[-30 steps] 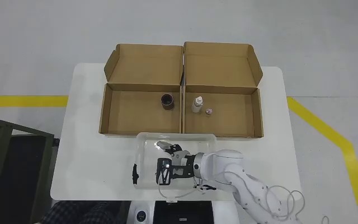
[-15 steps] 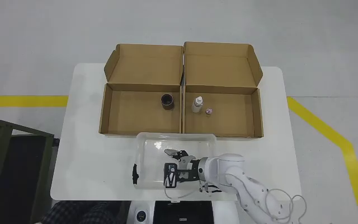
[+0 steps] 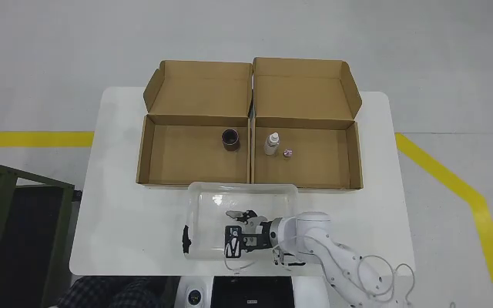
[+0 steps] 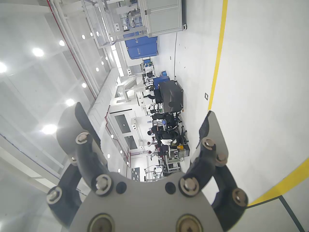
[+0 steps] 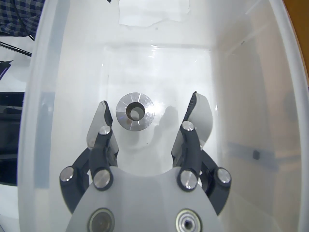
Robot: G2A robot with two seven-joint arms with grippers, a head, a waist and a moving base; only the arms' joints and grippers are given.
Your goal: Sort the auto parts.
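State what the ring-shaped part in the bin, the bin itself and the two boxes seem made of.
Ring-shaped part: likely machined metal, silvery, with bright radial glints.
Bin: seemingly translucent plastic, glossy; shapes show through its walls.
Left box and right box: brown cardboard, matte, with folded flaps.

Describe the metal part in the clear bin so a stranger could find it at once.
On the white table, look in the clear bin nearest the robot. On its floor, between the open fingers of the right gripper, lies a silver ring. Its shiny metal face and centre hole set it apart from the bin's pale plastic.
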